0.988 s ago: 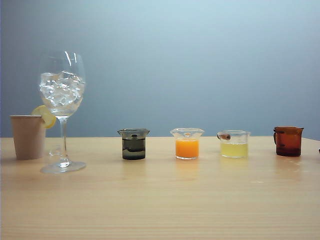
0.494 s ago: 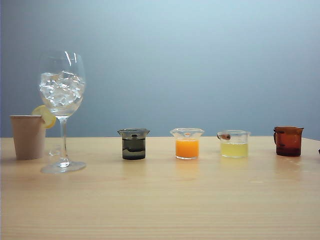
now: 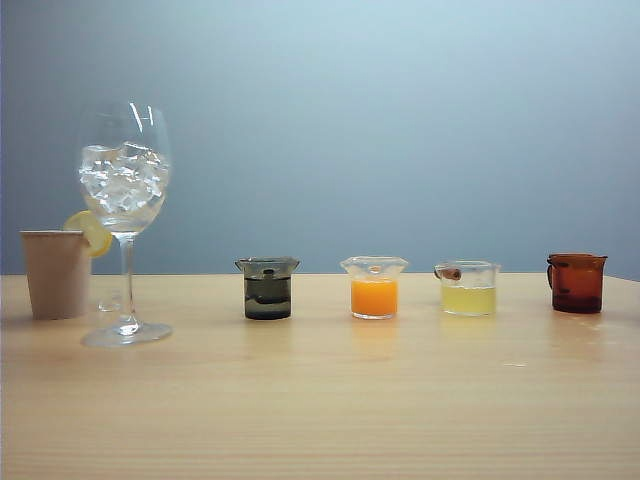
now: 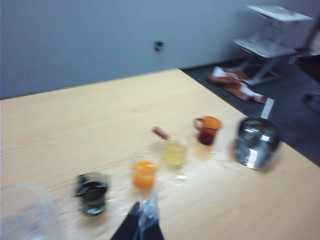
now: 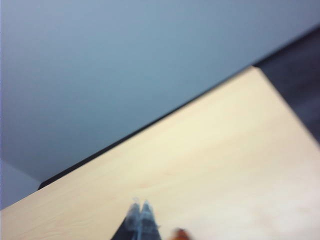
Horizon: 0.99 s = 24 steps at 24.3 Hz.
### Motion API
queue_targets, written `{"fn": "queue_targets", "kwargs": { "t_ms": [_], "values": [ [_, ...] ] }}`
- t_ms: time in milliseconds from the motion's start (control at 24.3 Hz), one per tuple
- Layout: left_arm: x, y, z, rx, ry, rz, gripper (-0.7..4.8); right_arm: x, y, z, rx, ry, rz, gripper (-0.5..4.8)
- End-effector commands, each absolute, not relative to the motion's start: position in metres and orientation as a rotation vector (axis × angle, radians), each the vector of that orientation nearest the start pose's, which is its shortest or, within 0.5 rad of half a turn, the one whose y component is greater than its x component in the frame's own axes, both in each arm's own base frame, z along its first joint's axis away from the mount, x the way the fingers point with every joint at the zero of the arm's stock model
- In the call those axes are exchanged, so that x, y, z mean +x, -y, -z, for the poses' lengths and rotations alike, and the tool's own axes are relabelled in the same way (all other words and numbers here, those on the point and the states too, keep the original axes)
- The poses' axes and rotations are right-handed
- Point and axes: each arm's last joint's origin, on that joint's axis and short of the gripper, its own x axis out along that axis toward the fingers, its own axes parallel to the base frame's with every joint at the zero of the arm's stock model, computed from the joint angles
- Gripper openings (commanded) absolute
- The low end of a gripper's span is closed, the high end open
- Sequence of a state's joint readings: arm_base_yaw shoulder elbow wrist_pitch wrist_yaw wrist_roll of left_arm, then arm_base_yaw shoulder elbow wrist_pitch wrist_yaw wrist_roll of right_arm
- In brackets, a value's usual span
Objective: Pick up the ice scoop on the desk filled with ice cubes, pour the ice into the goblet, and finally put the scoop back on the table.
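Closure of my right end effector (image 5: 140, 212) was the change: its jaws, wide a second before, had come together on nothing and hung over bare wood near a corner of the bench (image 3: 320, 400). A dark sliver at the far right edge of the exterior view had gone too, and nothing else there had shifted. My left end effector (image 4: 143, 215) looked closed and empty as well, though blurred, poised above the row of small vessels. The ice scoop (image 4: 256, 142) lay free on the bench, beyond the amber cup (image 3: 577, 283) toward the right-hand edge, touched by neither arm. The goblet (image 3: 124, 125) stood upright at the left with the ice cubes (image 3: 122, 182) heaped in its bowl, so I judged the pour done and the scoop returned. The bench was pale wood with fine grain and carried a paper cup (image 3: 56, 273) with a lemon slice (image 3: 90, 232) on its rim, a dark beaker (image 3: 267, 290), an orange one (image 3: 374, 290) and a yellow one (image 3: 468, 292). Behind rose a plain blue-grey wall (image 3: 400, 120); a dark floor (image 4: 295, 100) and a pale shelf rack (image 4: 272, 30) lay off to the right.
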<state>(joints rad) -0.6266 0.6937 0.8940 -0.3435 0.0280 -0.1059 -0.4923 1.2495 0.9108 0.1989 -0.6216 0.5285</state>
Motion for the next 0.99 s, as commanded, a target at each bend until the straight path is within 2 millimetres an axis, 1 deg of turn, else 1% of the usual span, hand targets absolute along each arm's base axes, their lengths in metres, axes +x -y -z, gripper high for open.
{"fn": "queue_targets", "kwargs": {
  "t_ms": [41,124,247,412,453,494,535,659,741,906,988],
  "values": [
    [0.103,0.07,-0.363,-0.032,-0.208,0.496,-0.05,0.247,0.083,-0.334,0.51,-0.119,-0.107,-0.09],
    [0.095,0.063,-0.36,-0.024,-0.215,0.454,-0.05,0.241,0.061,-0.34,0.422,-0.131,-0.133,-0.09],
    [0.083,0.054,-0.354,-0.043,-0.179,0.453,-0.05,0.23,0.032,-0.345,0.345,-0.168,-0.174,-0.09],
    [0.067,0.043,-0.336,-0.111,-0.141,0.46,-0.05,0.212,0.004,-0.352,0.269,-0.192,-0.238,-0.09],
    [0.058,0.036,-0.327,-0.134,-0.112,0.462,-0.05,0.2,-0.008,-0.355,0.213,-0.197,-0.255,-0.09],
    [0.054,0.033,-0.324,-0.14,-0.095,0.464,-0.05,0.194,-0.012,-0.356,0.185,-0.197,-0.26,-0.09],
    [0.046,0.028,-0.318,-0.152,-0.063,0.469,-0.05,0.182,-0.021,-0.358,0.149,-0.189,-0.272,-0.09],
    [0.036,0.021,-0.306,-0.167,-0.028,0.481,-0.05,0.162,-0.028,-0.353,0.127,-0.17,-0.292,-0.09],
    [0.03,0.017,-0.287,-0.174,-0.012,0.488,-0.05,0.136,-0.033,-0.334,0.121,-0.164,-0.348,-0.09],
    [0.035,0.02,-0.272,-0.162,-0.055,0.489,-0.05,0.11,-0.033,-0.309,0.116,-0.135,-0.371,-0.09],
    [0.039,0.024,-0.265,-0.162,-0.061,0.493,-0.05,0.099,-0.031,-0.3,0.114,-0.111,-0.378,-0.09]
  ]
}}
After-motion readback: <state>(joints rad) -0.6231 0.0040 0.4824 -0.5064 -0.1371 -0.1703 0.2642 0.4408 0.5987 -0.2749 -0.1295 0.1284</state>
